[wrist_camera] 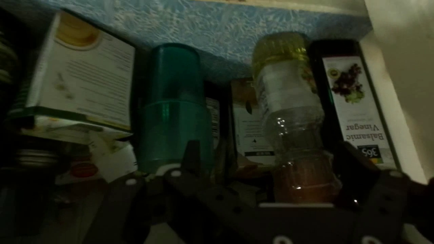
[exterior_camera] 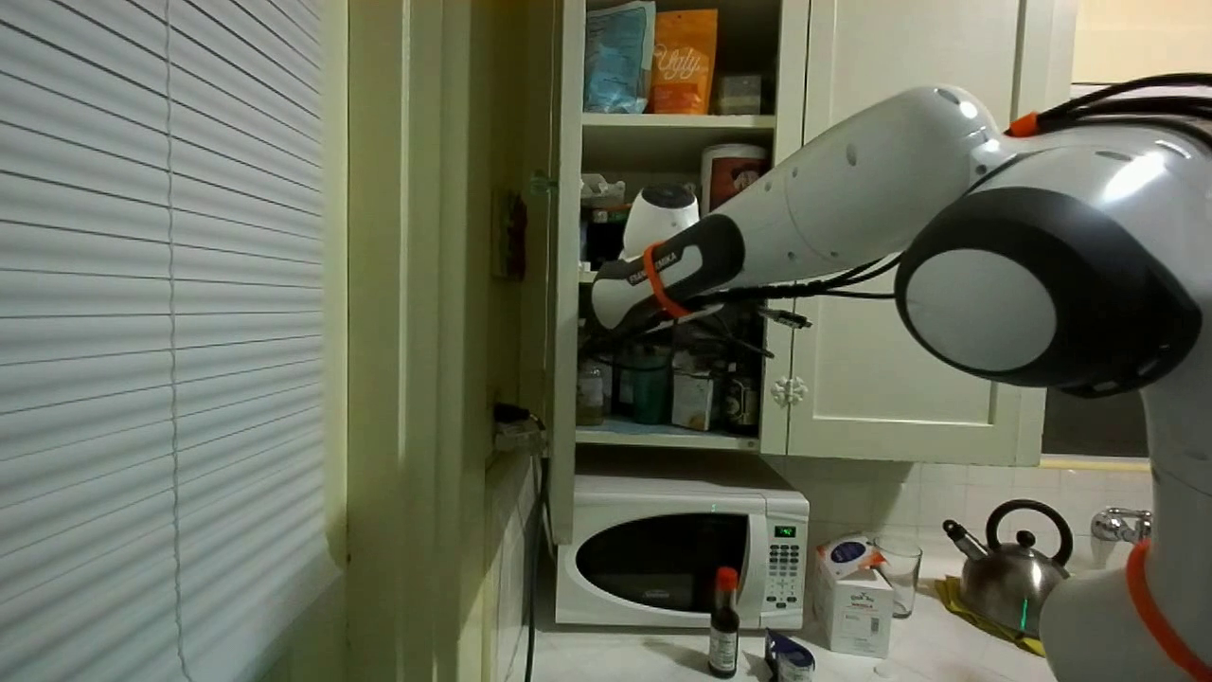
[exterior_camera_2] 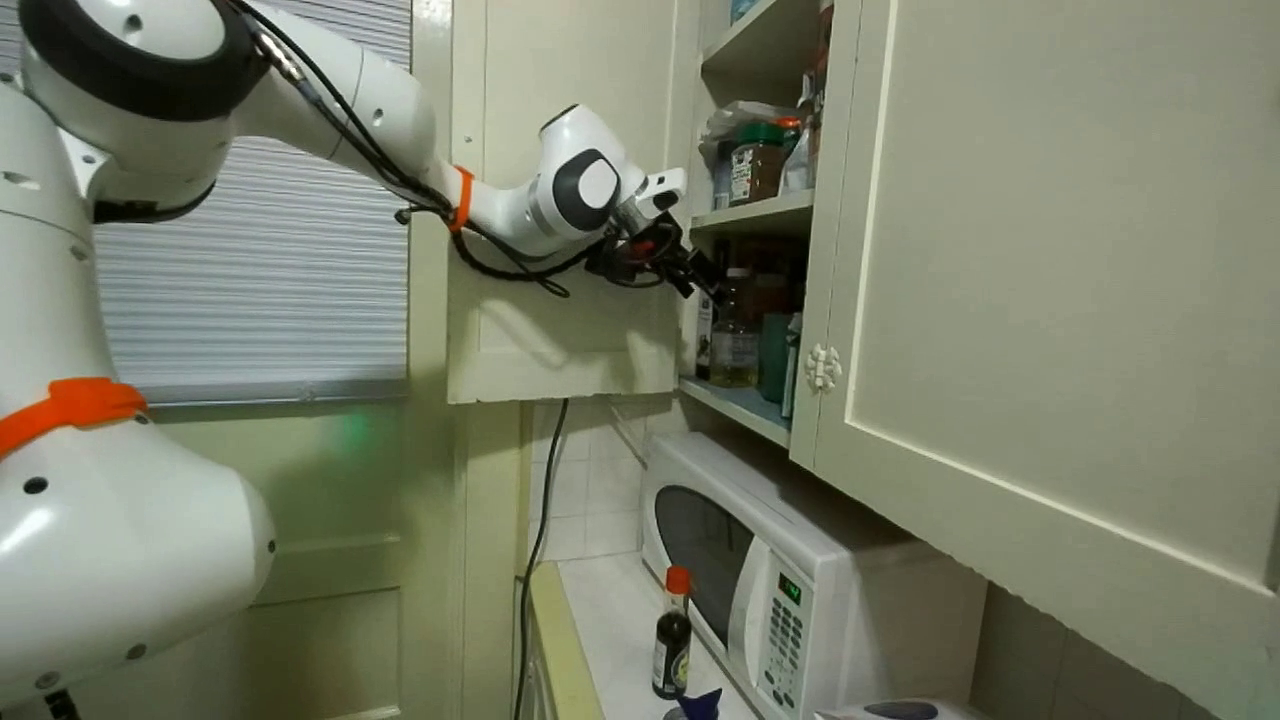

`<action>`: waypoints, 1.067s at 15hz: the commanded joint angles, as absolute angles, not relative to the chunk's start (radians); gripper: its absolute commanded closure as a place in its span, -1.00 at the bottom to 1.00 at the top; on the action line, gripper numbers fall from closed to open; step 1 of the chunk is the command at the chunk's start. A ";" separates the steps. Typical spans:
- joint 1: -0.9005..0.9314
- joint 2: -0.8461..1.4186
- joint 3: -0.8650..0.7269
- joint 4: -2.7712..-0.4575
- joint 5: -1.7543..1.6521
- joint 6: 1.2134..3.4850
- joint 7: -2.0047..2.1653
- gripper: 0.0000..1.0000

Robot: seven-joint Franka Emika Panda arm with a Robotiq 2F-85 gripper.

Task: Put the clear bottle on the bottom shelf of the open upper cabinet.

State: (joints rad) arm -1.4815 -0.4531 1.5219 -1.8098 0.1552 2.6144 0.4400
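Note:
The clear bottle [wrist_camera: 288, 88], with yellow liquid at its base and a whitish cap, stands upright on the blue-lined bottom shelf [wrist_camera: 210, 27] in the wrist view. The bottle [exterior_camera_2: 736, 350] and the shelf edge [exterior_camera_2: 735, 405] also show in an exterior view. My gripper [wrist_camera: 269, 145] is open, one finger on each side of the bottle's top in the wrist view; a gap shows at the left finger, and right-finger contact cannot be told. In an exterior view the gripper [exterior_camera_2: 702, 285] reaches into the open upper cabinet [exterior_camera_2: 830, 250] near the bottle's top.
A teal cup [wrist_camera: 176, 112], a white box [wrist_camera: 84, 78] and a balsamic vinegar bottle [wrist_camera: 356, 98] crowd around the clear bottle. The cabinet's open door [exterior_camera_2: 570, 340] stands beside the arm. Below are a microwave [exterior_camera: 682, 493] and a red-capped dark bottle [exterior_camera: 723, 625].

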 commanded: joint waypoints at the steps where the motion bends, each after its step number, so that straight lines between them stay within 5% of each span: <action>1: -1.218 -0.407 1.271 -1.918 0.118 2.461 0.320 -1.00; 6: -0.855 -0.435 0.888 -2.107 0.446 2.405 -0.069 -1.00; 10: -0.613 -0.568 0.595 -2.255 0.715 2.151 -0.293 -1.00; 15: -0.322 -0.709 0.259 -2.437 0.572 1.760 -0.243 -1.00; 16: -0.270 -0.598 0.245 -2.341 0.539 1.879 -0.198 -1.00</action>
